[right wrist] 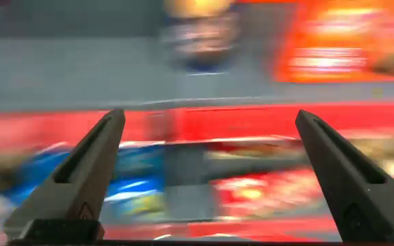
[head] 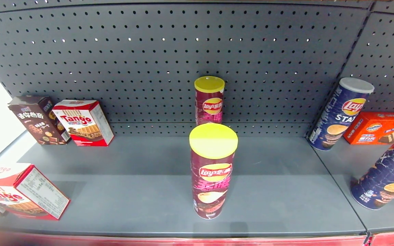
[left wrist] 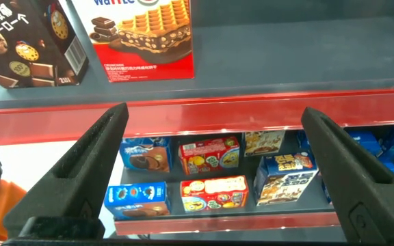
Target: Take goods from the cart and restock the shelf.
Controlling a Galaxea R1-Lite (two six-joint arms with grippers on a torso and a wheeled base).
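While the dark grey metal shelf (head: 279, 191) spans the view, a tall maroon crisp tube with a yellow lid (head: 212, 177) stands upright near its front edge, with a matching tube (head: 209, 102) behind it at the shelf's back panel. Facing the shelf's red front lip, the left gripper (left wrist: 214, 113) and right gripper (right wrist: 209, 115) both gape, empty.

Retail shop: grey shelf (head: 142, 184) with pegboard back (head: 149, 51), red edge strip (left wrist: 252, 113), snack cans (head: 212, 171) and boxes (head: 82, 123); blurred packets (right wrist: 265, 188) probably stocked below.
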